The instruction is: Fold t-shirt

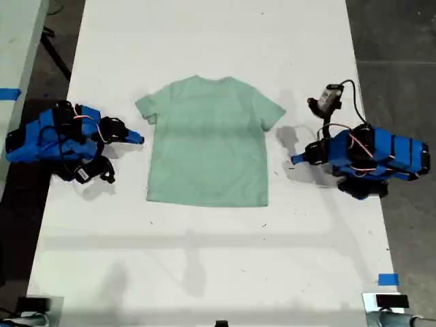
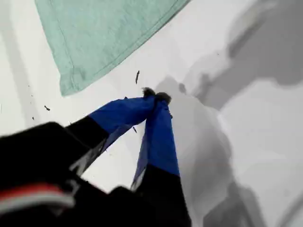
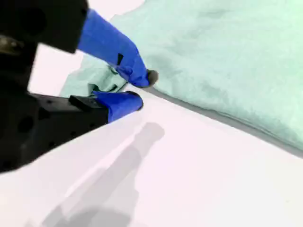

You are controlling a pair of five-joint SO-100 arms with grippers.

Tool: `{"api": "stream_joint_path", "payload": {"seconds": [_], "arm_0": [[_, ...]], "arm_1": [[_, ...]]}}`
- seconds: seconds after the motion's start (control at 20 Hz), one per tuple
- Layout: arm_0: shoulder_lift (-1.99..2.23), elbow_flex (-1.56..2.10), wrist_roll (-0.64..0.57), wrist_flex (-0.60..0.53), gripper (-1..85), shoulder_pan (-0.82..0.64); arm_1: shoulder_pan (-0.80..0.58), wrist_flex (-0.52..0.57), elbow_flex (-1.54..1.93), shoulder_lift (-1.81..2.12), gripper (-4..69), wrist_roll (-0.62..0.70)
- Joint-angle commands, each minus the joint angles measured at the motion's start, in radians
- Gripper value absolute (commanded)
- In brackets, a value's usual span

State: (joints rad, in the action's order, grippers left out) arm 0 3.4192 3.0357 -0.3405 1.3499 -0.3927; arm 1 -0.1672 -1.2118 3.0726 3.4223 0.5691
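A pale mint-green t-shirt [image 1: 208,143] lay flat and fully spread on a white table [image 1: 204,259], neck toward the far edge and hem toward the near edge in the exterior view. Both short sleeves were spread out to the sides. No part of it was folded over, so folding had not begun; I judged this to be the approach before the first grasp.

My first gripper [image 1: 294,161] was at the exterior view's right, low over the table and pointing at the shirt's side edge, with bare table between its tips and the cloth. In its own wrist view my first gripper [image 2: 156,96] had its two blue fingers pressed together at the tips, with nothing between them. One corner of the t-shirt [image 2: 99,33] lay beyond it, apart.

My second gripper [image 1: 139,139] was at the exterior view's left, just beside the shirt's edge below the sleeve. In its wrist view my second gripper [image 3: 142,90] was parted only a little, one finger over the edge of the t-shirt [image 3: 227,56] and the other over bare table. It gripped no cloth, and whether a tip touched the fabric could not be told.

The next move probably called for each pincer to open wider, drop to the table and pinch one layer of soft cloth at an edge or sleeve.
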Motion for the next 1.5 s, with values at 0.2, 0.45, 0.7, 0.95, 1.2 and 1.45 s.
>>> {"api": "stream_joint_path", "payload": {"seconds": [0.2,0.45,0.7,0.95,1.2,1.45], "arm_0": [[0.003,-0.009,0.221,0.02,4.5,0.281],[0.003,-0.009,0.221,0.02,7.9,0.337],[0.003,-0.051,0.23,-0.018,0.0,0.236],[-0.126,-0.219,0.215,-0.081,0.0,0.14],[-0.537,-0.592,0.103,-0.032,0.0,-0.026],[-0.853,-0.94,-0.081,0.104,0.0,-0.275]], "arm_1": [[-0.037,-0.012,-0.02,0.008,-1.3,-0.36],[-0.038,-0.005,-0.028,0.009,-1.3,-0.383],[-0.012,-0.014,-0.138,-0.002,-1.3,-0.491],[-0.078,0.02,-0.526,-0.469,-1.3,-0.365],[-0.23,-0.064,-0.942,-0.873,-1.3,-0.167],[-0.403,-0.209,-1.301,-1.14,-1.4,0.015]]}}
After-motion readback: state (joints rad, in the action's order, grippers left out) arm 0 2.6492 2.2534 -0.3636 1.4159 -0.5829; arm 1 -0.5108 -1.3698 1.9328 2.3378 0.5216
